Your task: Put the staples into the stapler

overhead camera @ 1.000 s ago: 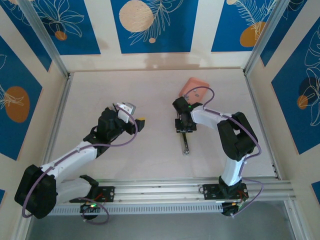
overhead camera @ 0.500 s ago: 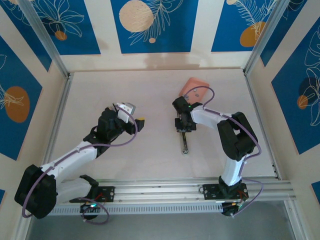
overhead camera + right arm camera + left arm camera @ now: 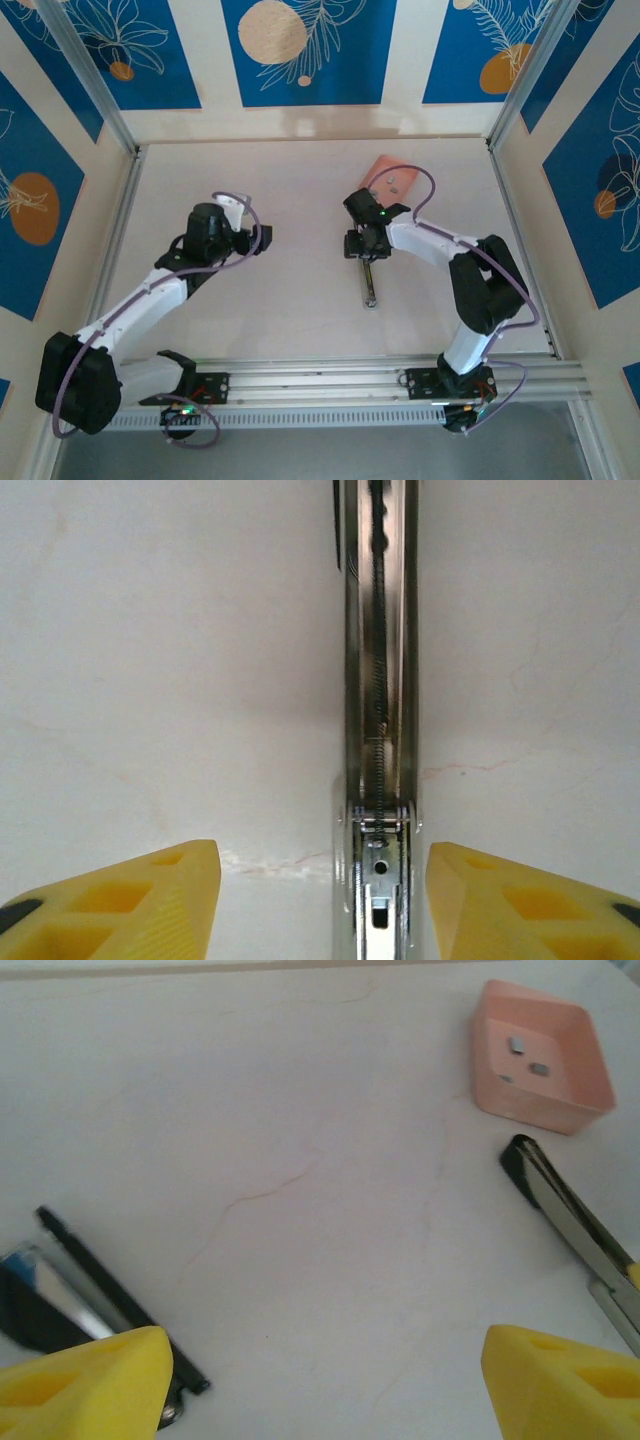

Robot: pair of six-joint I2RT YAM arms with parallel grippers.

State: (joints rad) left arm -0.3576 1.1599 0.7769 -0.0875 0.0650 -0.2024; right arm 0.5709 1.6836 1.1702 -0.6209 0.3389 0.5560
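Observation:
The stapler (image 3: 370,282) lies opened out on the table as a slim bar. In the right wrist view its metal channel (image 3: 380,680), with a spring inside, runs up the middle. My right gripper (image 3: 322,885) is open, one yellow finger on each side of the channel, neither touching it. From above, the right gripper (image 3: 365,247) sits over the stapler's far end. Small grey staples (image 3: 539,1068) lie in the pink tray (image 3: 585,1080). My left gripper (image 3: 325,1385) is open over bare table, left of the stapler (image 3: 570,1220). In the top view the left gripper (image 3: 257,238) is at centre left.
A black and silver bar (image 3: 75,1280) lies beside my left finger; I cannot tell what it is. The pink tray (image 3: 392,178) stands just beyond the right gripper. Low walls and metal rails (image 3: 400,375) bound the table.
My right gripper has opened from a narrow gap round the stapler. The left arm has swung back and turned its wrist, and its fingers stand a little wider.

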